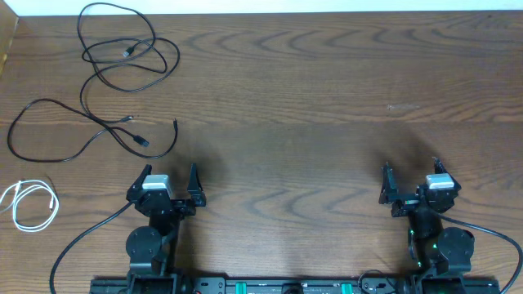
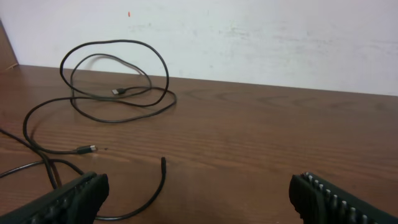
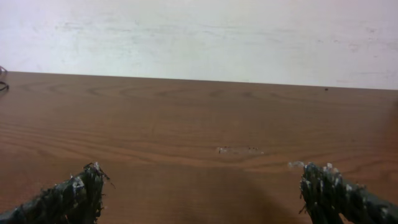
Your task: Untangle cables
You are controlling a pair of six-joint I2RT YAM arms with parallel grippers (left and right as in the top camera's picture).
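Stock on the counter (image 1: 310, 98), as I see it:

1. My left fingers (image 1: 194, 180) (image 2: 68, 199): spread wide, holding nothing, at the near edge toward the left side.
2. My right fingers (image 1: 386, 180) (image 3: 68, 196): spread wide, holding nothing, at the near edge toward the right side, with bare wood ahead of them.
3. First black cable (image 1: 122, 49) (image 2: 118, 93): lying in loose overlapping loops by the far left corner, one plug inside the loops.
4. Second black cable (image 1: 49, 106) (image 2: 149, 199): sprawled along the left edge between that coil and my left fingers, one end lying just ahead of them. It appears to cross a strand trailing from item 3; I cannot tell which lies on top.
5. White cable (image 1: 29, 204): folded into small loops at the left edge near the near left corner, apart from both black cables.
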